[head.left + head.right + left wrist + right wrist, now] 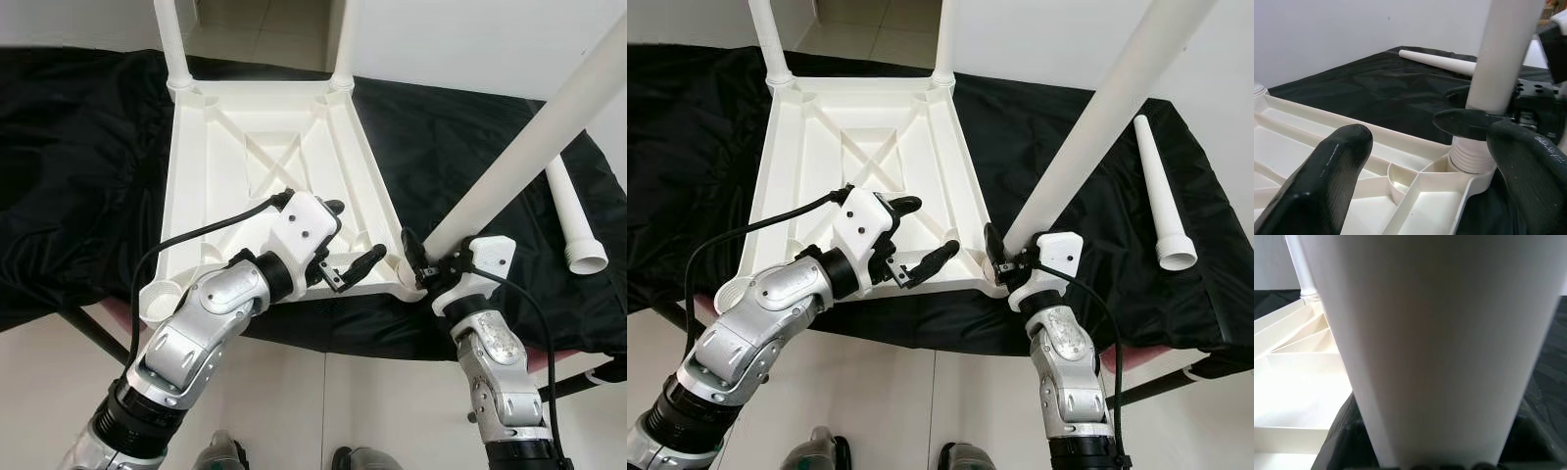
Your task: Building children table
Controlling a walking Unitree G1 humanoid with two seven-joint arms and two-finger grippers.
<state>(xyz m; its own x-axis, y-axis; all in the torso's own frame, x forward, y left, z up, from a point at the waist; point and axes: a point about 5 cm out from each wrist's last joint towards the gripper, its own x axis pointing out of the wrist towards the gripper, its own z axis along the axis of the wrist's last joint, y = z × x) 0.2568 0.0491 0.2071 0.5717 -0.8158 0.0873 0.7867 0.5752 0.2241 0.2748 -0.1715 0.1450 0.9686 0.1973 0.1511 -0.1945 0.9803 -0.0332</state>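
A white plastic children's table top (265,157) lies upside down on a black cloth (78,147), its ribbed underside facing up. Two white legs already stand in its far corner sockets: the far-left leg (171,44) and the far-right leg (345,44).

The right gripper (423,262) is at the near-right corner of the table top, its black fingers closed around the lower end of a third white leg (529,137). This leg rises from the near-right socket and leans up and to the right. In the left wrist view its ridged foot (1469,156) sits in the corner socket.

The left gripper (355,235) hovers over the near edge of the table top, just left of that same corner. Its fingers are spread wide and hold nothing; one fingertip (375,254) points toward the held leg and the right gripper.

The near-left corner socket (162,294) stands open beside the left arm. A fourth, loose leg (573,220) lies on the cloth to the right, well apart from both grippers, its wide end toward the near side.
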